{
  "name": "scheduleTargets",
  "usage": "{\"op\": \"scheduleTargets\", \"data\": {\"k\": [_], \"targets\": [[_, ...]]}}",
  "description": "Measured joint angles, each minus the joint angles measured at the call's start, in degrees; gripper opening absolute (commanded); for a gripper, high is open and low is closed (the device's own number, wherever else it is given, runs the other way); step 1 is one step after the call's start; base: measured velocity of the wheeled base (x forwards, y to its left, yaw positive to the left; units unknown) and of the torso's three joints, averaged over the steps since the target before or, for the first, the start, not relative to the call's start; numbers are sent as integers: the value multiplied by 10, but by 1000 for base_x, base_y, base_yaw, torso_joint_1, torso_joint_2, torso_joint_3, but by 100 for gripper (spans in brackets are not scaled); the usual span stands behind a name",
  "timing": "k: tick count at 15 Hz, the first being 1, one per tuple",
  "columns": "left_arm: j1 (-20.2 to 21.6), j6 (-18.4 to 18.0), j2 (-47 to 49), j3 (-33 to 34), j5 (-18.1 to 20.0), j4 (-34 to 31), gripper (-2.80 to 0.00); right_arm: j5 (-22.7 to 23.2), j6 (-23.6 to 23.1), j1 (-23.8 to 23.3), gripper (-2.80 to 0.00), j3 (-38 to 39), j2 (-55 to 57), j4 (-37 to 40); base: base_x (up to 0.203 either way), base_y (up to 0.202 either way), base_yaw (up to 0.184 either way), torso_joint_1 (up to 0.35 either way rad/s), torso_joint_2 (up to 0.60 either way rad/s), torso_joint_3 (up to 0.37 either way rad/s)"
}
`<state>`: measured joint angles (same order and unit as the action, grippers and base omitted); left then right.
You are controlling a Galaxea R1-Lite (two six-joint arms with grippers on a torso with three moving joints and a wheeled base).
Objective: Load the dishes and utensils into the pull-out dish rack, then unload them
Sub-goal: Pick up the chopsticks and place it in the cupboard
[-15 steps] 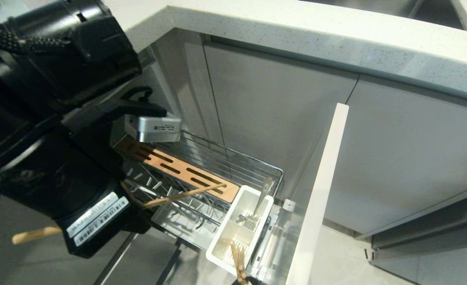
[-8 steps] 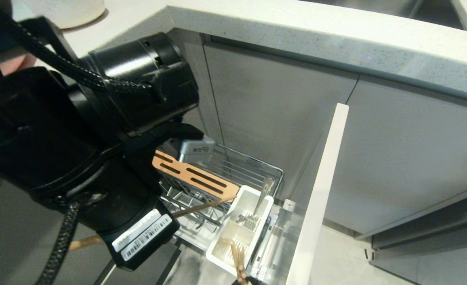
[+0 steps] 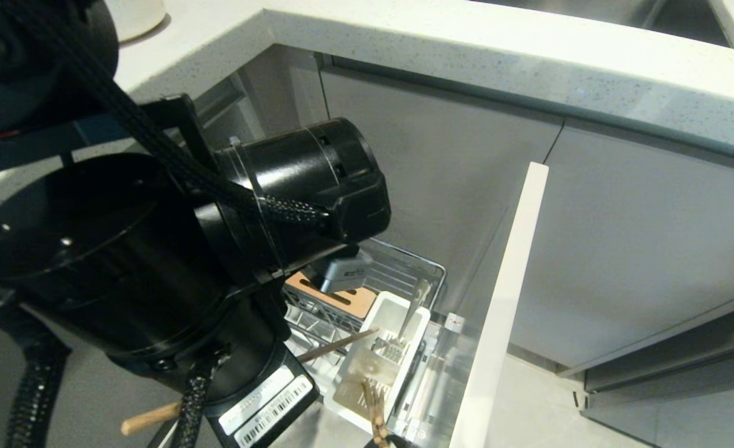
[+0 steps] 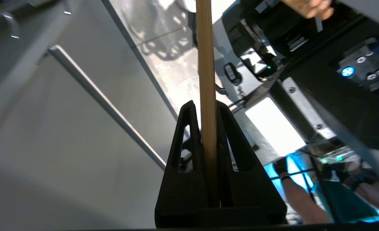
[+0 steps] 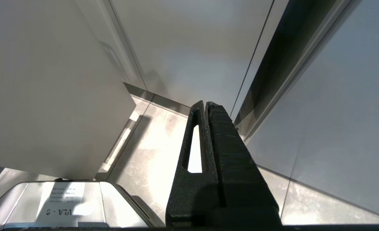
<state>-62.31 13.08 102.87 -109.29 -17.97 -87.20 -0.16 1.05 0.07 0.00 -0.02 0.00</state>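
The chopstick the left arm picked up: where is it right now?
The chopstick is clamped in the left gripper; in the head view it pokes out from under the arm, its tip at the white cutlery tub in the rack.

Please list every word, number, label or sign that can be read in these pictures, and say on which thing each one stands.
"VLA - 8": upside down on the white paper label of a grey box, right wrist view.
Barcode stickers on the black left arm, head view: print too small to read.
Marking on the silver wrist camera above the pull-out dish rack: too blurred to read.
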Motion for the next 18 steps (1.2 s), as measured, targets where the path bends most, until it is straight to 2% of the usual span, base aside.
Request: {"op": "scheduleTargets", "data": {"k": [4, 10, 18], "targets": [[-22, 47, 28, 8, 1, 0, -280, 0, 0, 0, -280, 0, 0, 0, 0, 0, 0, 0, 0, 0], [-25, 87, 51, 57, 3, 0, -280, 0, 0, 0, -280, 0, 0, 0, 0, 0, 0, 0, 0, 0], [-6, 86, 82, 78, 4, 0, -280, 0, 0, 0, -280, 0, 0, 0, 0, 0, 0, 0, 0, 0]]}}
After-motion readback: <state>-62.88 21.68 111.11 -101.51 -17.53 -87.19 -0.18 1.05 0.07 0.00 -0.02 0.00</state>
